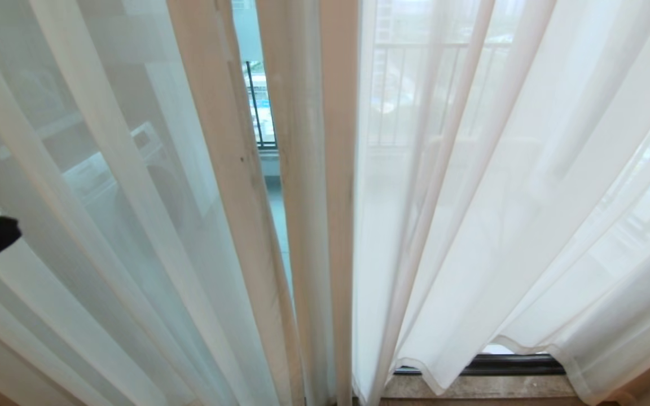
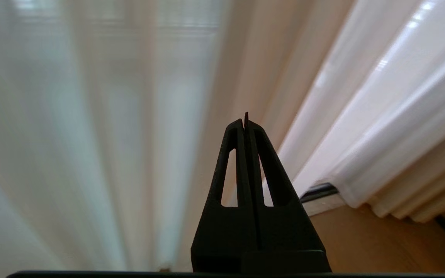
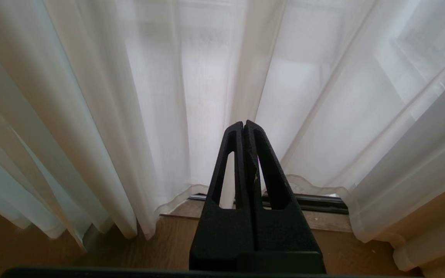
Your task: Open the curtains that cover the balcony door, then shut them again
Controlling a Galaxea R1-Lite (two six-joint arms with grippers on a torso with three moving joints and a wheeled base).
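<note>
Left gripper (image 2: 245, 122), clenched empty beside sheer white fabric curtains (image 1: 133, 237), may slide off folds without catching them.

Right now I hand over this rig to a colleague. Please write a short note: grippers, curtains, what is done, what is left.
Left gripper: shut, holding nothing, raised at the left edge of the head view in front of the left curtain panel.
Right gripper: shut, empty, low, pointing at the right curtain panel.
Curtains: both panels hang across the balcony door, with only a narrow gap between them near the middle, where the railing shows.
Done: as things hang, only a narrow opening shows.
Left: pull the panels apart, then draw them shut again.
</note>
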